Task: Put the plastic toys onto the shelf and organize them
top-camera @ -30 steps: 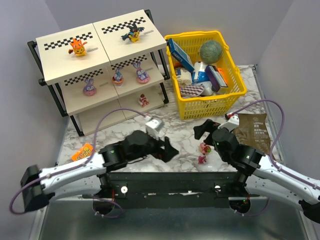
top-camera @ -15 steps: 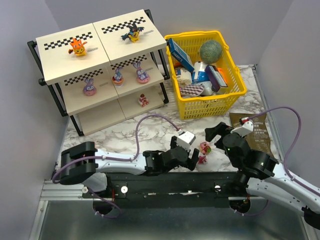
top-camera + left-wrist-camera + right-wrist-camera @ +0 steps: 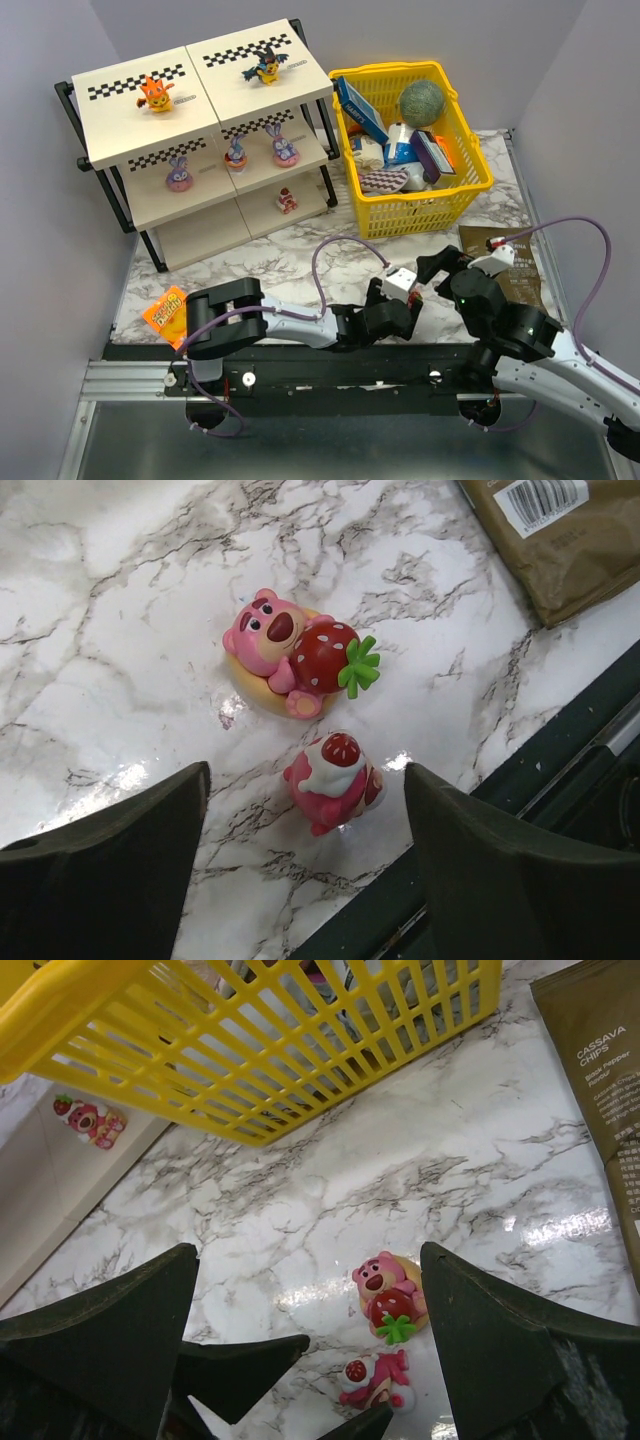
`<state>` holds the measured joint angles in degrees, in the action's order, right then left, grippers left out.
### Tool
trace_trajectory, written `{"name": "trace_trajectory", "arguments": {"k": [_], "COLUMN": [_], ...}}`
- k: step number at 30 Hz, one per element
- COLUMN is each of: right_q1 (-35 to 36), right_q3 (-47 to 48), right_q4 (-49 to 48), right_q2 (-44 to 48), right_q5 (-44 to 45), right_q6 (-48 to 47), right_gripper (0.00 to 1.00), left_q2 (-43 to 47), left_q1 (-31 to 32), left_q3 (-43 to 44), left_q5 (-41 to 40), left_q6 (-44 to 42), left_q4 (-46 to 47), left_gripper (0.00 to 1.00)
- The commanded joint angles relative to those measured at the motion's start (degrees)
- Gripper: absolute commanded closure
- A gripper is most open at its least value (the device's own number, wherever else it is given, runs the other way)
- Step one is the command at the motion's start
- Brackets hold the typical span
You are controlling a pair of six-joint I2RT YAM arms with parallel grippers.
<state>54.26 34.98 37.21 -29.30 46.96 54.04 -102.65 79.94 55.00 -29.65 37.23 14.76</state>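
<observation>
Left wrist view: my left claw (image 3: 305, 775) hovers wide open over the marble desk (image 3: 120, 600). A small pink cream-topped toy (image 3: 333, 780) shows between its fingers, untouched. A pink bear toy (image 3: 290, 650) hugging a strawberry lies just beyond. My right claw (image 3: 308, 1255) is open too. Six other toys (image 3: 157, 93) stand on the shelf (image 3: 200, 90).
</observation>
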Motion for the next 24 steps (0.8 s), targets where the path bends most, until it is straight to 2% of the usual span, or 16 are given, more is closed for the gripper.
{"name": "trace_trajectory", "arguments": {"k": [1,3,7,10,11,13,14,17,20,24], "right_q1": [0.1,0.1,0.1,0.1,0.1,0.1,0.1,0.1,0.1,0.1], "right_q3": [0.2,0.0,-0.4,-0.4,-0.4,-0.2,-0.1,0.1,0.1,-0.3], "right_q4": [0.9,0.9,0.9,1.0,0.9,1.0,0.9,1.0,0.9,0.7], "right_q2": [1.2,1.6,2.2,2.7,2.8,3.3,3.5,3.8,3.7,3.8], "right_q5": [1.0,1.1,1.3,1.4,1.5,1.6,1.8,2.1,2.2,2.1], "right_q6": [-0.6,-0.9,-1.0,-1.1,-1.3,-1.6,-1.8,-2.1,-2.1,-1.8], "right_gripper": [0.02,0.02,0.02,0.02,0.02,0.02,0.02,0.02,0.02,0.02], "left_q2": [-2.9,-3.5,-4.0,-4.0,-4.0,-3.3,-2.9,-0.3,4.6,15.2], "left_q1": [0.4,0.3,0.3,0.0,0.0,0.0,-0.3,-0.9,-1.9,-5.5], "left_q3": [2.5,2.7,2.6,2.3,2.2,1.3,1.0,-1.5,-5.7,-14.9], "left_q5": [-1.9,-1.7,-2.0,-2.4,-2.7,-2.9,-3.1,-3.2,-2.6,-0.2], "left_q6": [-0.5,-0.4,-0.5,-0.8,-0.9,-1.5,-2.6,-5.8,-9.2,-15.8], "left_q4": [0.6,0.5,0.4,0.5,0.7,1.3,1.6,2.5,3.6,5.5], "left_gripper": [0.2,0.3,0.38,0.48,0.55,0.65,0.74,0.9,0.98,1.0]}}
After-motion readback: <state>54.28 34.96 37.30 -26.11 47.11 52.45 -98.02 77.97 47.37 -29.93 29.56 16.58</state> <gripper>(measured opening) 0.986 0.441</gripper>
